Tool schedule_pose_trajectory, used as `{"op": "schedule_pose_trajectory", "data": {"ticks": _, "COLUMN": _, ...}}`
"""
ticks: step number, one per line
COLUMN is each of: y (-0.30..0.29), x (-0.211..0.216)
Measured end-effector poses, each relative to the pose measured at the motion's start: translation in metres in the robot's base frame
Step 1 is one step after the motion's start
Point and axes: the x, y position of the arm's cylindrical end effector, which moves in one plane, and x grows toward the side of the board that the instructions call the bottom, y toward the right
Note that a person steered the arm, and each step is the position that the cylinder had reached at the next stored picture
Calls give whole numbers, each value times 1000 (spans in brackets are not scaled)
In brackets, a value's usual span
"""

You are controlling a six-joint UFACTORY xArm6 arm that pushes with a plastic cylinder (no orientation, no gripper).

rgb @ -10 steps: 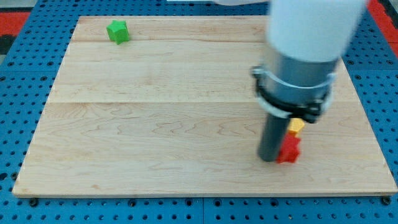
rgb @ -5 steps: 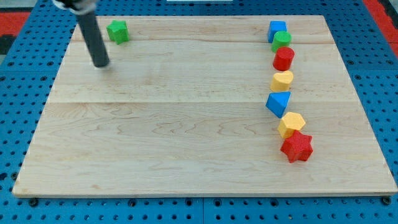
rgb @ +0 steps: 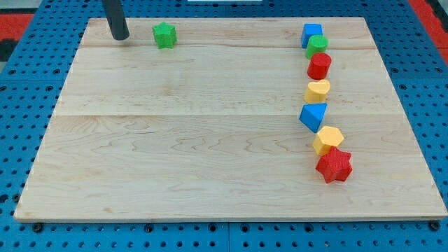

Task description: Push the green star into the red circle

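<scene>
The table [rgb: 210, 154] is being viewed as a bare wooden board, with no brand, label or writing readable on it. The red circle [rgb: 319, 66] is lying well apart to the view's right of the green star [rgb: 164, 35], slightly lower. My tip [rgb: 120, 37], a plain rod gripping nothing, is standing near the star's left, so the push line is running rightward.

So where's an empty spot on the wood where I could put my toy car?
Lots of room: the whole wooden board is bare between the green star near the view's top and the column of blocks at the view's right. My tip sits left of the star. It's crowded from the blue cube past the red circle down to the red star.
</scene>
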Motion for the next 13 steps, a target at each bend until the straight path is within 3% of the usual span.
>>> {"op": "schedule_pose_trajectory", "data": {"ticks": 1, "y": 60, "x": -11}}
{"op": "schedule_pose_trajectory", "data": {"ticks": 2, "y": 103, "x": 55}}
{"op": "schedule_pose_trajectory", "data": {"ticks": 3, "y": 178, "x": 87}}
{"op": "schedule_pose_trajectory", "data": {"ticks": 4, "y": 118, "x": 56}}
{"op": "schedule_pose_trajectory", "data": {"ticks": 5, "y": 106, "x": 20}}
{"op": "schedule_pose_trajectory", "data": {"ticks": 6, "y": 159, "x": 33}}
{"op": "schedule_pose_trajectory", "data": {"ticks": 7, "y": 200, "x": 90}}
{"op": "schedule_pose_trajectory", "data": {"ticks": 8, "y": 243, "x": 109}}
{"op": "schedule_pose_trajectory", "data": {"ticks": 12, "y": 329, "x": 98}}
{"op": "schedule_pose_trajectory", "data": {"ticks": 13, "y": 327, "x": 86}}
